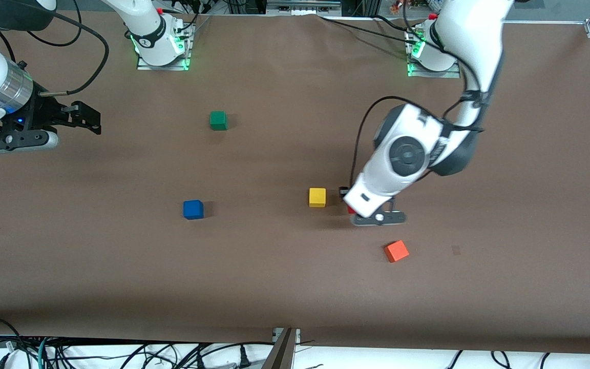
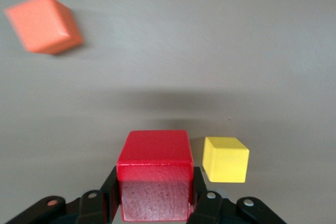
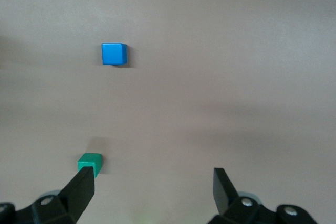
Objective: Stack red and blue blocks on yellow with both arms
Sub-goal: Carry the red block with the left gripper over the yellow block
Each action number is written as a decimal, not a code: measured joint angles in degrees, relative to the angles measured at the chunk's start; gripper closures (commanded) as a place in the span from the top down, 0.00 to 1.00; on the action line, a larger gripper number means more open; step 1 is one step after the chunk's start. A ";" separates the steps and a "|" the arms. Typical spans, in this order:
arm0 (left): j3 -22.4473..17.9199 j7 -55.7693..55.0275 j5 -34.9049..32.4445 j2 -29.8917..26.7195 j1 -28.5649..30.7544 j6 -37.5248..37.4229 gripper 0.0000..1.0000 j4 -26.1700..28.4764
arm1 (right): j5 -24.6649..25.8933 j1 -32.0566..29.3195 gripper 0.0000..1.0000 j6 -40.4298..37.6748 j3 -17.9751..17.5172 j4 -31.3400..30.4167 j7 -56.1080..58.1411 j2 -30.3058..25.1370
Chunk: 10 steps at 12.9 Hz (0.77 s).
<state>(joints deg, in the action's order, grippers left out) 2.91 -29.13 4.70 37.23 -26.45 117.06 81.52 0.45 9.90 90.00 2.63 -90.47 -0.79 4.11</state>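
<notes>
My left gripper (image 1: 348, 201) is shut on the red block (image 1: 351, 209), well above the table just beside the yellow cube (image 1: 317, 197), toward the left arm's end. In the left wrist view the red block (image 2: 153, 163) sits between the black fingers (image 2: 107, 195), with the yellow cube (image 2: 226, 159) close beside it. The blue block (image 1: 193, 209) lies alone on the table toward the right arm's end and also shows in the right wrist view (image 3: 114, 54). My right gripper (image 1: 87, 118) is open and empty (image 3: 153, 182) and waits above the right arm's end of the table.
A green cube (image 1: 218, 120) lies farther from the front camera than the blue block, and shows by a right finger (image 3: 90, 163). An orange cube (image 1: 396, 251) lies nearer the front camera than my left gripper, and shows in the left wrist view (image 2: 44, 23). The table is covered in brown (image 1: 295, 287).
</notes>
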 measured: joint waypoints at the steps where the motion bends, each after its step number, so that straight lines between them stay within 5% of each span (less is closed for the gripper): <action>1: -0.04 0.00 -0.19 1.55 -1.31 0.01 0.00 -1.05 | 0.00 0.00 1.00 0.00 0.00 0.00 0.00 0.01; 10: -0.45 -3.20 -0.25 9.01 -8.27 0.02 0.00 -7.53 | 0.00 0.00 1.00 0.05 0.00 0.00 0.00 0.01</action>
<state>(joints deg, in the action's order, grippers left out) 2.46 -32.33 4.45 46.23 -34.72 117.08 73.99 0.45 9.89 90.05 2.63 -90.47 -0.79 4.12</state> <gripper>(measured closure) 0.441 0.000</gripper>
